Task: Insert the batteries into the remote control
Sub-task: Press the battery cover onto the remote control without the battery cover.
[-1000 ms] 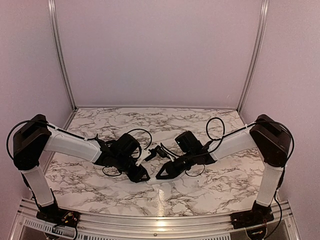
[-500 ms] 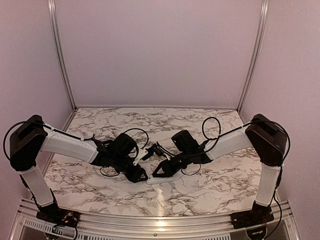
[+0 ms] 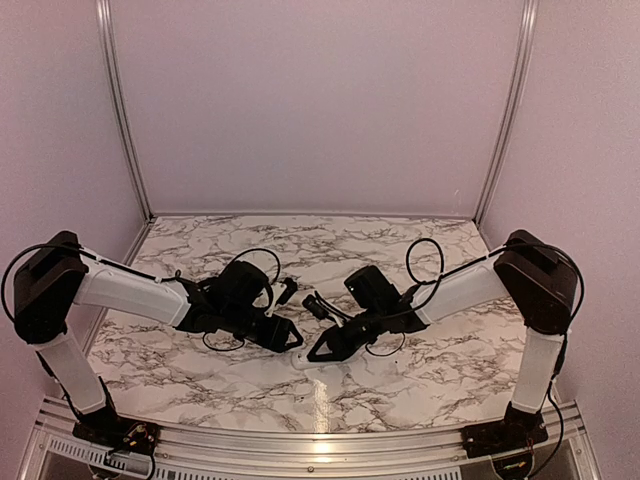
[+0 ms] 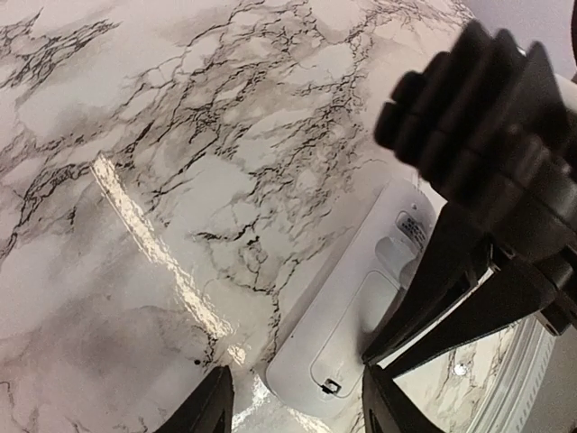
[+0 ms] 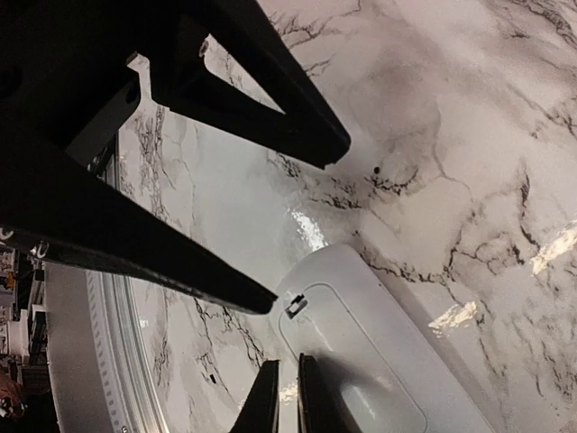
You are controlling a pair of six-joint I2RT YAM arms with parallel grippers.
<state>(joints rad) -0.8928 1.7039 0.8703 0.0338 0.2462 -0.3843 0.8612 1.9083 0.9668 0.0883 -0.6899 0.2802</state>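
Observation:
The white remote control [image 4: 335, 336] lies back side up on the marble table, its battery cover closed with a small latch at the near end; it also shows in the right wrist view as the remote control [image 5: 397, 343]. My left gripper [image 4: 302, 410] stands open at the remote's latch end, one fingertip [image 5: 261, 302] close beside that end. My right gripper [image 5: 288, 397] is shut with nothing between its fingers, tips down on the battery cover. In the top view the left gripper [image 3: 292, 338] and right gripper [image 3: 316, 352] meet over the remote [image 3: 303, 362]. The batteries are out of view.
A metal rail [image 3: 300, 440] runs along the table's near edge, just past the remote. Pink walls with aluminium posts [image 3: 120, 110] close in the back and sides. The two arms' cables [image 3: 430, 262] loop above the wrists.
My left gripper's jaws have spread wider and its wrist has turned and shifted slightly away from the near edge. My right gripper has crept left and closed a little more.

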